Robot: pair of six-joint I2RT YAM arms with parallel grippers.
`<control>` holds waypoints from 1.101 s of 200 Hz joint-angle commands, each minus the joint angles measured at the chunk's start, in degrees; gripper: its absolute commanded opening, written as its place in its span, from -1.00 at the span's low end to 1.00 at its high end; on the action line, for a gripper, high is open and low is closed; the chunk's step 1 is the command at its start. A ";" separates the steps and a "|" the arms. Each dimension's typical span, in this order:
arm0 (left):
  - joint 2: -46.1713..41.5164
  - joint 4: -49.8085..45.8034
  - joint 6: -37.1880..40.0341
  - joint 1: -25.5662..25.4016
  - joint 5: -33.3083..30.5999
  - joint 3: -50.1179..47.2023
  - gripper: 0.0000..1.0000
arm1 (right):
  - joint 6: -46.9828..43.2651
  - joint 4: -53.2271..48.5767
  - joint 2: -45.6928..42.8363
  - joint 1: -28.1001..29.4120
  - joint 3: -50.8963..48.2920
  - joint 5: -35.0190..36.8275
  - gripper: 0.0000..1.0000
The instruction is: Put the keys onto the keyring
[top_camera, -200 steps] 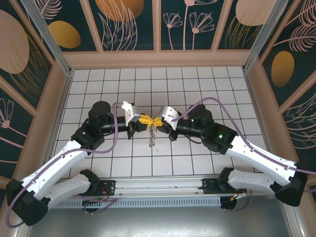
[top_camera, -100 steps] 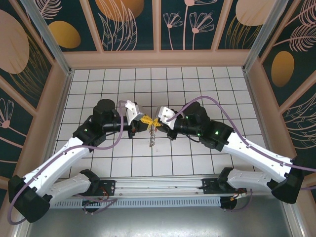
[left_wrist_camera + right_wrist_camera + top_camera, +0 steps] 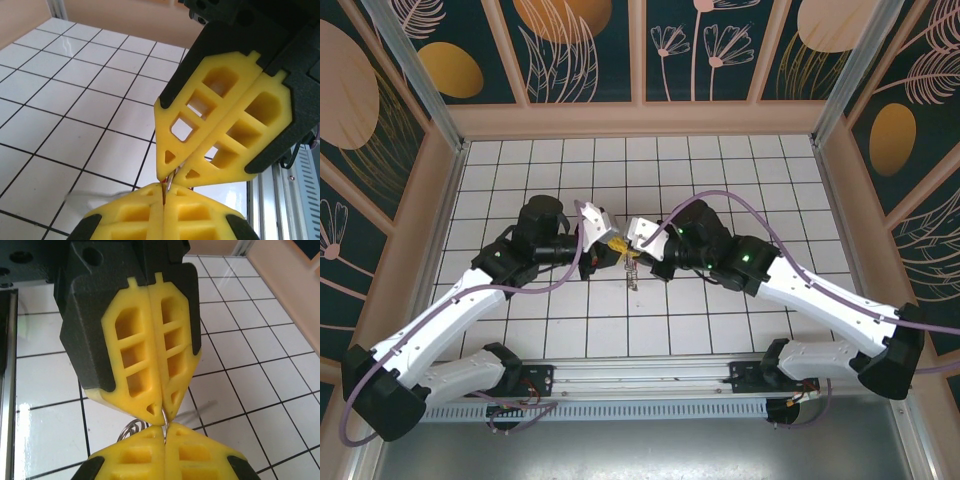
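Observation:
My left gripper [image 3: 615, 244] and right gripper [image 3: 631, 248] meet tip to tip above the middle of the grid table [image 3: 740, 180]. Both are shut on one thin silver wire ring [image 3: 163, 416], part of the keyring's metal cluster. More silver coils [image 3: 128, 428] show beside my right gripper's tips [image 3: 164, 430]. In the left wrist view the wire [image 3: 170, 181] runs from my left gripper [image 3: 164, 189] up into the right one [image 3: 172, 174]. A sliver of the key's red head [image 3: 163, 180] peeks out at the junction; which jaws hold it I cannot tell. Metal pieces [image 3: 632, 272] hang below; the beige strap is hidden.
Beige walls [image 3: 640, 122] close the table at the back and sides. A metal rail [image 3: 650, 385] with both arm bases runs along the near edge. Purple cables [image 3: 720, 208] loop over each wrist.
Both arms have pushed forward and the joined tips have shifted slightly left and away from the bases. The hanging metal pieces have risen closer to the tips. Both grippers stay shut.

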 commanded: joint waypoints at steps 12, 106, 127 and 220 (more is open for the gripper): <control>-0.79 2.32 -0.10 -0.62 3.92 -0.33 -1.00 | -2.05 4.69 -0.42 1.70 2.44 -2.52 -1.00; -6.32 15.43 -6.26 -0.65 8.67 -5.01 -1.00 | 5.11 17.21 -8.80 -0.69 -7.48 -10.77 -0.67; -7.82 18.48 -7.50 -0.58 9.33 -6.45 -1.00 | 6.52 18.53 -10.36 -3.18 -8.79 -14.00 -0.65; -10.87 26.54 -11.59 -0.62 10.33 -9.33 -1.00 | 7.38 18.60 -10.49 -4.29 -9.27 -19.49 -0.69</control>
